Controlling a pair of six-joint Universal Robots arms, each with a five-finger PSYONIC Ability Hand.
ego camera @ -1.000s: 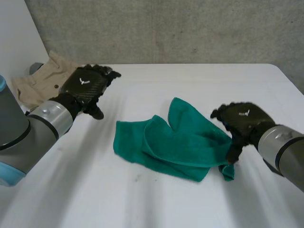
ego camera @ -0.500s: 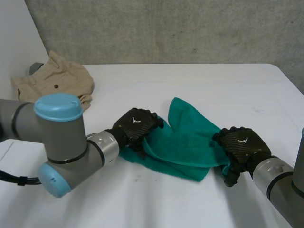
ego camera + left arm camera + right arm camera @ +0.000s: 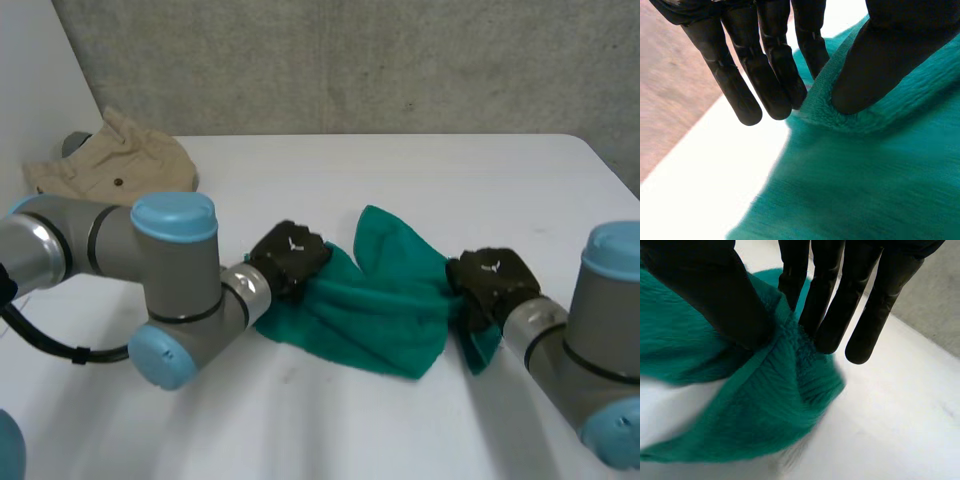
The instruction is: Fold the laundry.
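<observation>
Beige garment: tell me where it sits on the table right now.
In the head view the beige garment lies crumpled at the table's far left corner, beyond the left arm and apart from the green towel at mid-table.

White table [image 3: 420, 170] — green towel [image 3: 385, 315], beige garment [image 3: 110, 165]

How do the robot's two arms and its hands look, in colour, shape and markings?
The left arm and right arm are thick grey tubes with rounded joints closed by light-blue caps. The left hand and right hand are black, with a small white emblem on the back and long fingers with rounded tips.
</observation>
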